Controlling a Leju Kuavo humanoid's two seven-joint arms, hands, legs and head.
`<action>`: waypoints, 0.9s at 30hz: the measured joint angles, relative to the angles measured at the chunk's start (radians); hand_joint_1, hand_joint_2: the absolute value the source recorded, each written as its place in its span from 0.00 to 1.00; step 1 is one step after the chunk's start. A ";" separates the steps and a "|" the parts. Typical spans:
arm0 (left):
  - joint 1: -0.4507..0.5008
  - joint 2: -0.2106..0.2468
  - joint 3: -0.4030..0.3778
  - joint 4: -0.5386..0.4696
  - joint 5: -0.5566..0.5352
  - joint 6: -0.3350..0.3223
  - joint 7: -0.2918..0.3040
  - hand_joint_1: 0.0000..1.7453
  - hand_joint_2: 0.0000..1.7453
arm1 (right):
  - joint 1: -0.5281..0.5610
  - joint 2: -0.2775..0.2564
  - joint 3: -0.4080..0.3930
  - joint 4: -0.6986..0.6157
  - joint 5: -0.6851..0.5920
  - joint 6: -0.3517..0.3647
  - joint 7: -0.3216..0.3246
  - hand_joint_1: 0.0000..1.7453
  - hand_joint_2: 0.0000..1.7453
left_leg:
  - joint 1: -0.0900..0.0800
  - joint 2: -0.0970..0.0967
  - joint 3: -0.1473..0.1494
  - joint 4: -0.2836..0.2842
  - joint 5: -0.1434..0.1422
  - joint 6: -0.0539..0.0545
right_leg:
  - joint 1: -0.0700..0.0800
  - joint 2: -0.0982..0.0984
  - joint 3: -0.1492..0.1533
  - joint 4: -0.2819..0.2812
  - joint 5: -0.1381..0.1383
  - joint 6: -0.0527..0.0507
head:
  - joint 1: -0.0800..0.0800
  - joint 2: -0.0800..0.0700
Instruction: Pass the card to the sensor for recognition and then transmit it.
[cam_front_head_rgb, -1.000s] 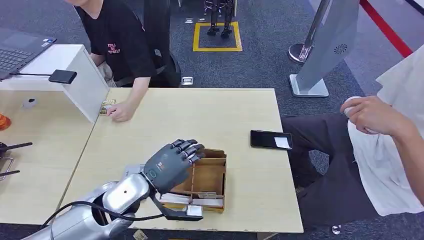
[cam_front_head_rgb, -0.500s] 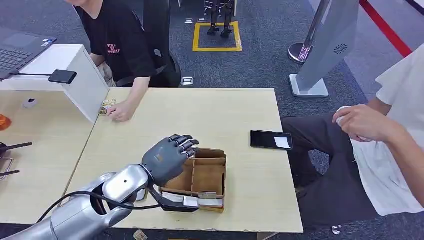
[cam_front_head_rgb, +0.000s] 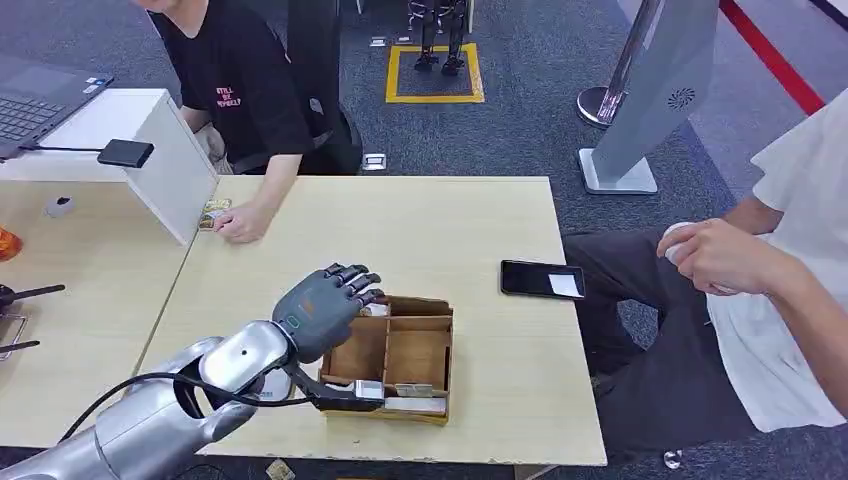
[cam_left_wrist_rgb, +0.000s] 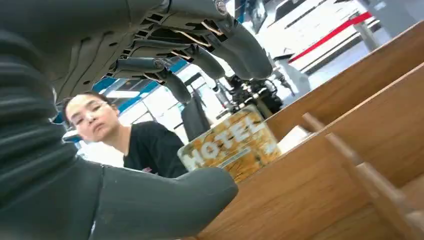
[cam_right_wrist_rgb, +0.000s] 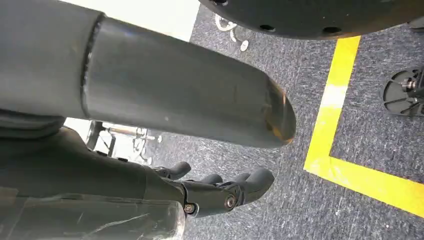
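Note:
A wooden divided box (cam_front_head_rgb: 418, 352) sits near the table's front edge. A card printed "HOTEL" (cam_left_wrist_rgb: 230, 145) stands upright in one of its far compartments; from above only a pale sliver of the card (cam_front_head_rgb: 375, 310) shows. My left hand (cam_front_head_rgb: 320, 310) hovers over the box's far left corner. Its fingers (cam_left_wrist_rgb: 235, 45) are spread above the card, and the thumb (cam_left_wrist_rgb: 165, 200) lies outside the box wall. It touches nothing. The black sensor (cam_front_head_rgb: 125, 153) lies on a white stand at the far left. My right hand (cam_right_wrist_rgb: 220, 192) hangs over the floor, holding nothing.
A person in black leans on the table's far left corner, a hand (cam_front_head_rgb: 240, 224) beside a small card (cam_front_head_rgb: 212, 214). A black phone (cam_front_head_rgb: 542, 279) lies near the right edge. A seated person (cam_front_head_rgb: 760, 280) is close on the right. A laptop (cam_front_head_rgb: 40, 100) is at the back left.
My left hand has drifted left and back along the box, from over its middle to its far left corner. The person on the right has shifted their hand slightly.

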 joint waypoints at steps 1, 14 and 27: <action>0.000 0.001 0.003 0.002 -0.001 0.000 0.000 0.27 1.00 | 0.000 0.000 0.000 0.000 0.000 0.000 0.000 0.00 0.00 | 0.000 0.000 0.000 0.000 0.000 0.000 | 0.000 0.000 0.000 0.000 0.000 0.000 | 0.000 0.000; 0.000 0.015 0.019 0.016 -0.006 -0.007 0.000 0.29 1.00 | 0.000 -0.002 0.000 0.000 -0.003 0.000 0.002 0.00 0.00 | 0.000 0.000 0.000 0.000 0.000 0.000 | 0.000 0.000 0.000 0.000 0.000 0.000 | 0.000 0.000; -0.001 0.031 0.025 0.016 -0.003 -0.019 -0.008 0.31 1.00 | 0.000 -0.002 0.000 0.000 -0.004 -0.002 0.003 0.00 0.00 | 0.000 0.000 0.000 0.000 0.000 0.000 | 0.000 0.000 0.000 0.000 0.000 0.000 | 0.000 0.000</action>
